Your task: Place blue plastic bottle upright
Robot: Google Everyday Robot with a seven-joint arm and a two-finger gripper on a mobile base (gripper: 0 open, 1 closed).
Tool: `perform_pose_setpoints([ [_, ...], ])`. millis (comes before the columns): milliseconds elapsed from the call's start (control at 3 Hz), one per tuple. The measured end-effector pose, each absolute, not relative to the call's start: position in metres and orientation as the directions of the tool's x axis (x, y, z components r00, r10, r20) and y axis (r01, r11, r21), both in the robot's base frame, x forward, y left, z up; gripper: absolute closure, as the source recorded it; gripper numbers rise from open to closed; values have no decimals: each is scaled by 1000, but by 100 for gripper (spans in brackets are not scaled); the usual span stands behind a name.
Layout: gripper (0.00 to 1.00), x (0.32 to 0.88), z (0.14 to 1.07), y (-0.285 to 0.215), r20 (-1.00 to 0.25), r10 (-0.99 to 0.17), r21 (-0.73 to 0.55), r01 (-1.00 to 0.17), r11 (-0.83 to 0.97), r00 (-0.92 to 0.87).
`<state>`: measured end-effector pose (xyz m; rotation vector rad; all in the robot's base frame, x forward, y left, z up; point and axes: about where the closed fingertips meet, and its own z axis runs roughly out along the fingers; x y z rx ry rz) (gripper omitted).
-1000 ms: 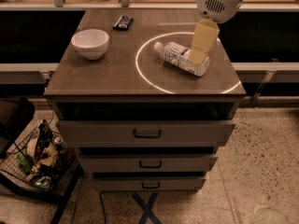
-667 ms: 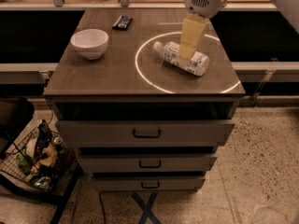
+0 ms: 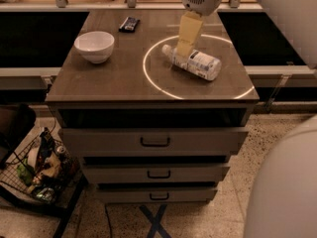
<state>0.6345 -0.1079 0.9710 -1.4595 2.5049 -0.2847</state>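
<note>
The blue plastic bottle (image 3: 200,63) lies on its side on the cabinet top (image 3: 114,81), inside a white ring of light. It is clear plastic with a white-and-blue label, and its white cap (image 3: 166,49) points to the back left. My gripper (image 3: 185,47) hangs down from the top of the view, its yellowish tip over the neck end of the bottle, just behind the label. Whether it touches the bottle cannot be told.
A white bowl (image 3: 94,45) stands at the left of the top. A small dark packet (image 3: 129,24) lies at the back. Three drawers (image 3: 154,142) sit below. A wire basket of clutter (image 3: 40,172) stands on the floor at the left. My white body (image 3: 285,187) fills the right edge.
My gripper has moved left, from over the bottle's body toward its neck end. The bottle has not moved.
</note>
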Motion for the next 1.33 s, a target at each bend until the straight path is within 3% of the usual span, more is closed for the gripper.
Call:
perform_pose_setpoints([
  [1333, 0, 674, 897, -105, -126, -793, -143, -780, 610, -597],
])
